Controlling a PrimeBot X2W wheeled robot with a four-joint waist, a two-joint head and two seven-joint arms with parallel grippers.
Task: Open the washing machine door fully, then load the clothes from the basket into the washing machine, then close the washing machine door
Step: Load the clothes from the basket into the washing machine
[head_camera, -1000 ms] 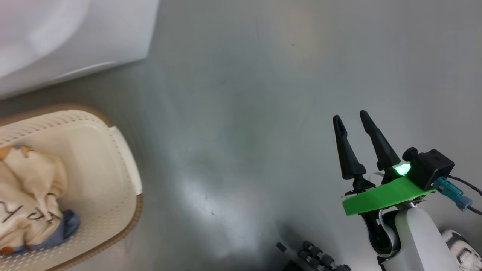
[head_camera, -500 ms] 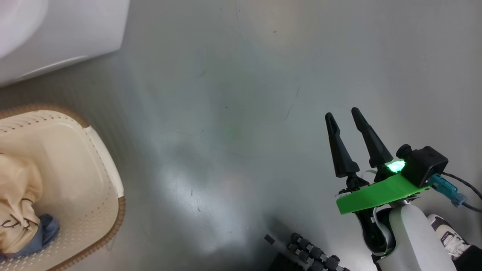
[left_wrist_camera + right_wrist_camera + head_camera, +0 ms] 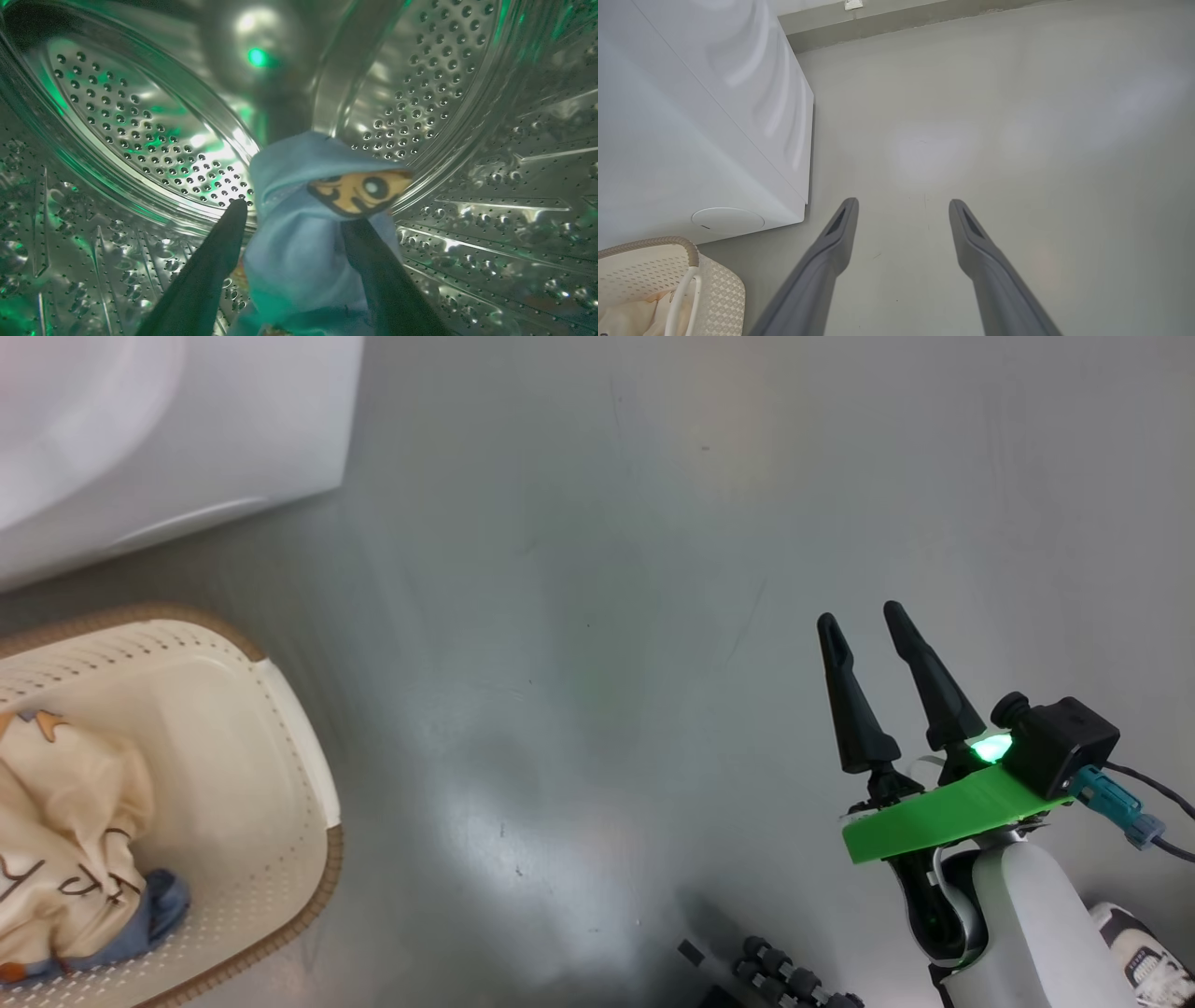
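Well inside the steel drum [image 3: 140, 116], the left gripper [image 3: 294, 213] stands spread with the blue garment [image 3: 289, 261] slumped between its fingers; draw straight back lest cloth snag. The right gripper [image 3: 859, 614] hangs spread at 4 o'clock; the cream garment [image 3: 75, 821] lies in the basket [image 3: 224, 747] at 8 o'clock.

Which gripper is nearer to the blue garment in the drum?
Left. The left gripper straddles the blue garment inside the drum; the right gripper hovers over the floor outside.

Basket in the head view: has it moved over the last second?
No. The basket and the washing machine corner shifted together across the head view, so the camera turned, not the basket.
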